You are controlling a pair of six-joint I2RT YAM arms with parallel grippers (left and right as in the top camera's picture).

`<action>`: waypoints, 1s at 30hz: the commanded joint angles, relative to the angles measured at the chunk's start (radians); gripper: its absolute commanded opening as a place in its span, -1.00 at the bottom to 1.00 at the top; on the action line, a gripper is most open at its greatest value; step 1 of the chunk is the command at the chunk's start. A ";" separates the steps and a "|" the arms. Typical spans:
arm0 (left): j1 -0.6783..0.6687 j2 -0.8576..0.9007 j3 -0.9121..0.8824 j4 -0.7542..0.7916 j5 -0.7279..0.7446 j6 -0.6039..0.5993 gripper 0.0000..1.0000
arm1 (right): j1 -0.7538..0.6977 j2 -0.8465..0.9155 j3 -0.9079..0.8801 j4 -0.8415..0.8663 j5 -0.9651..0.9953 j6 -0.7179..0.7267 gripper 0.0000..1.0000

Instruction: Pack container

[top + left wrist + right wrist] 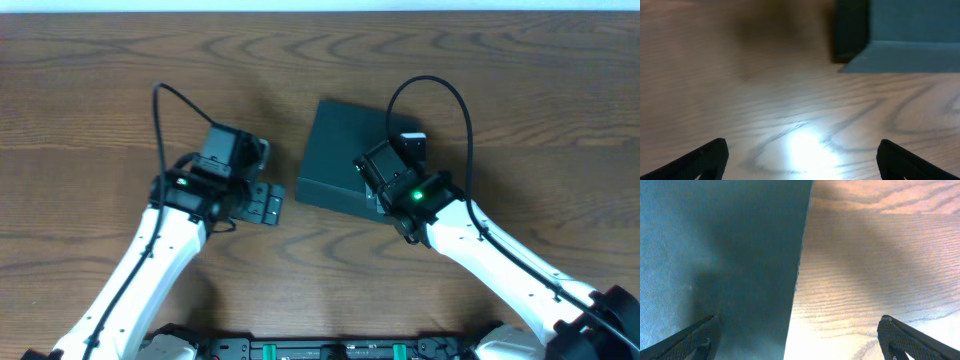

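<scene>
The container (335,150) is a dark teal-black square box with its lid down, lying mid-table. My left gripper (263,202) is open and empty, low over the bare table just left of the box's front-left corner. In the left wrist view the box (910,30) is ahead at the upper right, beyond my spread fingers (802,160). My right gripper (380,185) is open over the box's front-right part. In the right wrist view its fingers (800,337) straddle the box's edge: the lid (730,245) lies under the left finger and table under the right. Neither gripper holds anything.
The wooden table (120,90) runs all round the box. No snack packets or other objects show in any view. Black cables loop above both wrists.
</scene>
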 commanded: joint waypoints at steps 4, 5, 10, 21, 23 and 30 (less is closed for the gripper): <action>-0.106 0.073 -0.031 0.065 0.016 -0.008 0.91 | 0.003 0.009 0.007 0.043 0.048 0.015 0.98; -0.119 0.086 -0.031 0.071 0.013 -0.008 0.91 | 0.003 0.010 0.007 0.053 0.048 0.015 0.99; -0.138 0.131 -0.032 0.085 0.008 -0.016 0.91 | -0.009 0.031 0.007 0.076 0.047 0.016 0.99; -0.138 0.138 -0.080 0.129 -0.030 -0.014 0.92 | -0.022 0.093 0.006 0.112 0.032 0.016 0.98; -0.138 0.147 -0.095 0.158 -0.038 -0.014 0.92 | -0.022 0.093 0.006 0.111 0.032 0.015 0.98; -0.145 0.239 -0.125 0.317 -0.036 -0.003 0.91 | -0.022 0.093 0.006 0.111 0.032 0.015 0.98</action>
